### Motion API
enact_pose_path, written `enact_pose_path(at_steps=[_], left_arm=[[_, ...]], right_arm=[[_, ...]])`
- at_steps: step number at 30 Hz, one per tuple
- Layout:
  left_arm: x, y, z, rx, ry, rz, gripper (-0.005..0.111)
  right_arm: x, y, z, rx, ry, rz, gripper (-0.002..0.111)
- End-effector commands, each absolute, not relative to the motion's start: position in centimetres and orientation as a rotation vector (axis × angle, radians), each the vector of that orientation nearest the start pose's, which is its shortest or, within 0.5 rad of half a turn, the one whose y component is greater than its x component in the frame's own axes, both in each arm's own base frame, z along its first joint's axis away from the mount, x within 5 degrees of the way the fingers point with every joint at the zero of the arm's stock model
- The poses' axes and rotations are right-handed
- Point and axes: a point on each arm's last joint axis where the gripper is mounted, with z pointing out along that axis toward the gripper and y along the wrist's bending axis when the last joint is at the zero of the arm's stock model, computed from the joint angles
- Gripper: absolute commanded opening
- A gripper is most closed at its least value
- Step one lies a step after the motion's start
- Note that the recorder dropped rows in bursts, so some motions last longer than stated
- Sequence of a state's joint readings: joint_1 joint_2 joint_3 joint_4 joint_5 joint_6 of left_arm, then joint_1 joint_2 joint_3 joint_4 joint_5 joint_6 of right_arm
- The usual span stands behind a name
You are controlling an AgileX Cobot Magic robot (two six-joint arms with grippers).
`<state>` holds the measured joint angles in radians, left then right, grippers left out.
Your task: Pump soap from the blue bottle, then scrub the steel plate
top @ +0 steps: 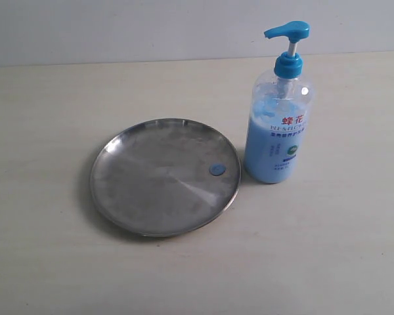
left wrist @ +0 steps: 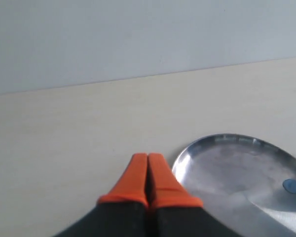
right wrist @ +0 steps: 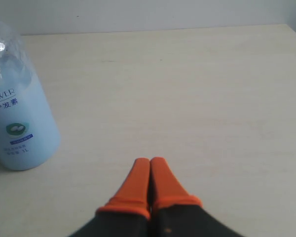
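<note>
The steel plate (top: 164,176) lies flat on the table, left of centre in the exterior view, with a coin-sized blob of blue soap (top: 217,169) near its right rim. The blue bottle (top: 279,125) stands upright just right of the plate, its pump head pointing left. Neither arm shows in the exterior view. My left gripper (left wrist: 147,159) is shut and empty, its orange fingertips beside the plate's rim (left wrist: 185,153); the soap blob (left wrist: 291,185) shows on the plate. My right gripper (right wrist: 149,161) is shut and empty over bare table, apart from the bottle (right wrist: 17,123).
The pale wooden table (top: 328,249) stretches around both objects. A grey-white wall (top: 118,26) runs along its far edge. The table's far corner shows in the right wrist view (right wrist: 288,27).
</note>
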<state>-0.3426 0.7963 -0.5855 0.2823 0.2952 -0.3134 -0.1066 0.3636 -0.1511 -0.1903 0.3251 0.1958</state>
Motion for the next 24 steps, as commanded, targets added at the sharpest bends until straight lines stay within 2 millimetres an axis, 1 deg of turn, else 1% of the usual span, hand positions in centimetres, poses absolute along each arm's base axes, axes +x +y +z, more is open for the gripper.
enact_pose_path(at_steps=[1,7,12,24], left_arm=[[16.9,-5.3,30.9,0.230,2.032,-0.171,0.000],[18.2,-5.7,31.1,0.218,2.084,-0.168,0.000],[18.9,-6.0,31.4,0.217,2.091,-0.167,0.000],[19.1,-6.2,31.4,0.204,2.093,-0.190,0.000]], right_arm=[[8.3,-1.5,21.4,0.162,1.992,-0.121,0.000],[8.3,-1.5,21.4,0.162,1.992,-0.121,0.000],[8.3,-1.5,21.4,0.162,1.992,-0.121,0.000],[8.3,-1.5,21.4,0.162,1.992,-0.121,0.000]])
